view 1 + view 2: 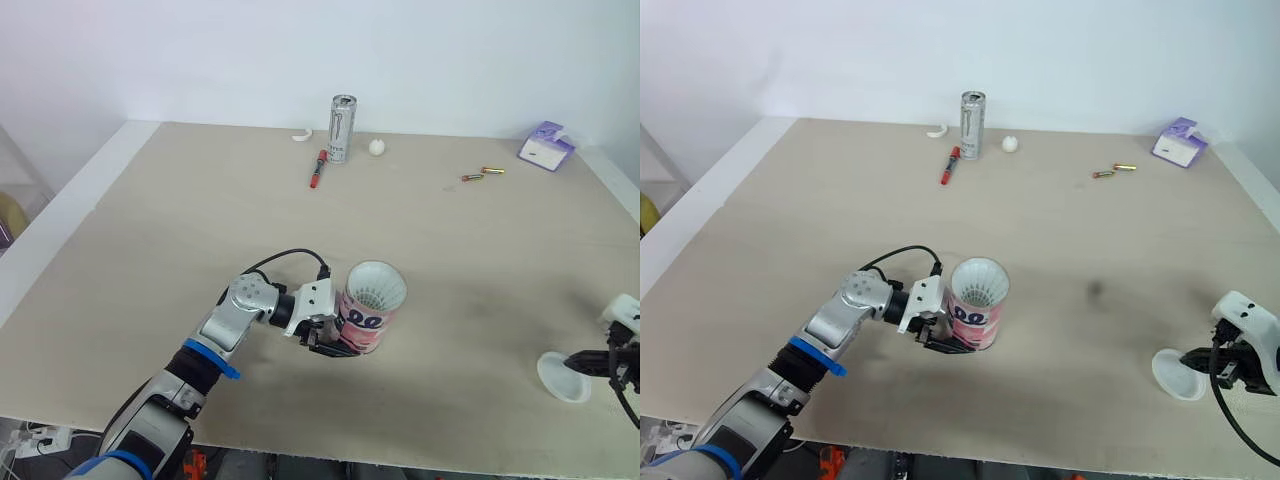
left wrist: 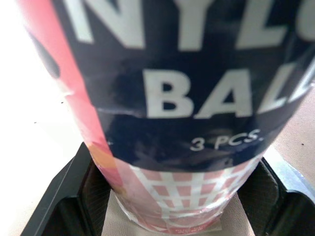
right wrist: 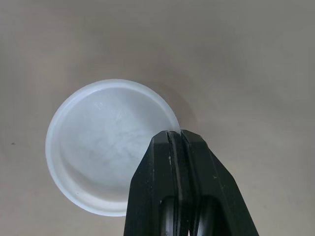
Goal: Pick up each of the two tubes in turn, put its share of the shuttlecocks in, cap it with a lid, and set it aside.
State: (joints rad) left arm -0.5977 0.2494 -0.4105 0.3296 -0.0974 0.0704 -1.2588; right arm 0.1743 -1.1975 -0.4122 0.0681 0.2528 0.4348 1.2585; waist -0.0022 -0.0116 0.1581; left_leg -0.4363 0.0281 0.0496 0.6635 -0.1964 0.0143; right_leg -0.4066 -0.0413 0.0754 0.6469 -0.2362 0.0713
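A pink and navy shuttlecock tube point(image 1: 368, 312) stands upright near the table's front middle. White shuttlecock feathers show in its open top. My left gripper point(image 1: 334, 341) is part open around the tube's lower part, one black finger point(image 2: 74, 196) on each side of it. The printed wall of the tube point(image 2: 187, 98) fills the left wrist view. At the front right lies a round white lid point(image 1: 560, 378), hollow side up. My right gripper point(image 3: 175, 135) is shut, its tips pinching the rim of the lid point(image 3: 103, 162).
Along the far edge stand a silver can point(image 1: 342, 128), a red marker point(image 1: 317, 170), a small white ball point(image 1: 377, 147), a white curved piece point(image 1: 301, 136), two small batteries point(image 1: 482, 174) and a purple box point(image 1: 545, 146). The table's front edge runs close below both grippers.
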